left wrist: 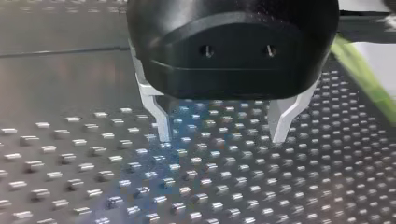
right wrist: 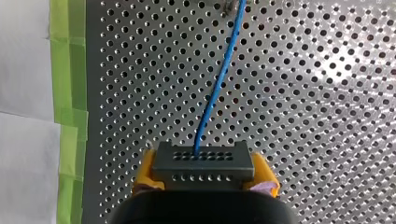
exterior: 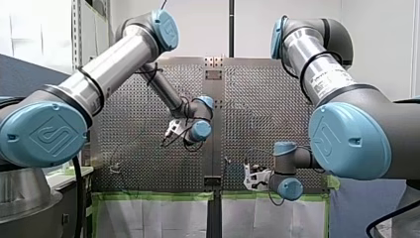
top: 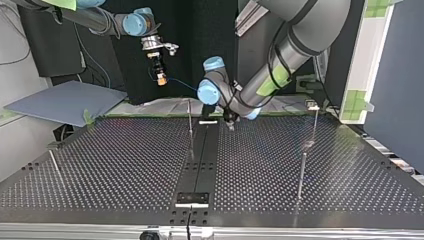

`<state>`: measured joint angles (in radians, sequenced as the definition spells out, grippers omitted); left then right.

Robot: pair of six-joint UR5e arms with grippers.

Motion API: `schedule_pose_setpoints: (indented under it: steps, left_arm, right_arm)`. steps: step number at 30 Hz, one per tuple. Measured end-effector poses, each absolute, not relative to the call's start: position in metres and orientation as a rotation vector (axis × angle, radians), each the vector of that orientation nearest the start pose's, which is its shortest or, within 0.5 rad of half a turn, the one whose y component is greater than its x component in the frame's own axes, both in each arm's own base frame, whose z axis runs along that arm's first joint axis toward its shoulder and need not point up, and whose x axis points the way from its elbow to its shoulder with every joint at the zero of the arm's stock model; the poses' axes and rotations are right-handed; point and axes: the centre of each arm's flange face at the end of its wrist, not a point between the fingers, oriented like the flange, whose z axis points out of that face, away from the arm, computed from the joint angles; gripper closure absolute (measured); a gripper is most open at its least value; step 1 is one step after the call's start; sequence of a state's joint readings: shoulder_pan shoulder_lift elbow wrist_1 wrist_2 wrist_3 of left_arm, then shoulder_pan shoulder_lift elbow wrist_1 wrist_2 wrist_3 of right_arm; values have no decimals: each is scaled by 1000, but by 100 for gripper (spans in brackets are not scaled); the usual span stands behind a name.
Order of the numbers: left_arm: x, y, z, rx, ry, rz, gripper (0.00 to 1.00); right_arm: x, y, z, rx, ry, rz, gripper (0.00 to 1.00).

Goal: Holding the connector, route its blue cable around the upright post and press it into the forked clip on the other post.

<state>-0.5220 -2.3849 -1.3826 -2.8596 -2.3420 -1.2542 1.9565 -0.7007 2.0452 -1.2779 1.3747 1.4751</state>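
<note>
My right gripper (right wrist: 204, 173) is shut on a dark grey connector (right wrist: 203, 158), with yellow pads (right wrist: 145, 170) on either side of it. A blue cable (right wrist: 219, 79) runs from the connector straight ahead over the perforated plate. In the top view this gripper (top: 159, 64) hangs high at the back left with the connector (top: 161, 78) pointing down, and the cable (top: 181, 84) trails toward the middle. My left gripper (left wrist: 223, 135) is open, its metal fingers (left wrist: 163, 126) just above the plate with nothing between them. It hovers low at the back centre (top: 230, 122), near a thin upright post (top: 190, 125).
More thin posts stand at the top view's right (top: 315, 125), right front (top: 301, 175) and left (top: 55, 162). A dark centre strip (top: 200, 160) divides the perforated table (top: 125, 165). Green tape (right wrist: 70, 60) edges the plate.
</note>
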Motion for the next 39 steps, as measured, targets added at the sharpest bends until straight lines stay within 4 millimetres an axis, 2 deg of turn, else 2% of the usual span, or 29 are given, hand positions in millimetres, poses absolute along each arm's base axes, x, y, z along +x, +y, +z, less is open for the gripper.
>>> schedule_pose_setpoints:
  steps: [5,7,10,17,25,31,39]
  left_arm:
    - [540,-383,79,292,1871,598,0]
    - [541,-384,75,297,1880,586,0]
    - [544,-391,82,297,1883,544,0]
    - [547,-397,114,279,1889,445,0]
    - [545,-389,112,285,1930,423,0]
    - [545,-381,103,298,1949,437,0]
    - [544,-381,69,330,1973,419,0]
  right_arm:
    - [332,-409,-51,1700,-827,1527,100]
    - [332,-410,-51,1700,-827,1528,100]
    - [333,-411,-51,1699,-825,1529,100]
    - [333,-412,-51,1704,-825,1525,100]
    - [333,-411,-51,1710,-826,1520,100]
    - [333,-411,-51,1713,-829,1517,100]
    - [334,-413,-52,1728,-832,1506,100]
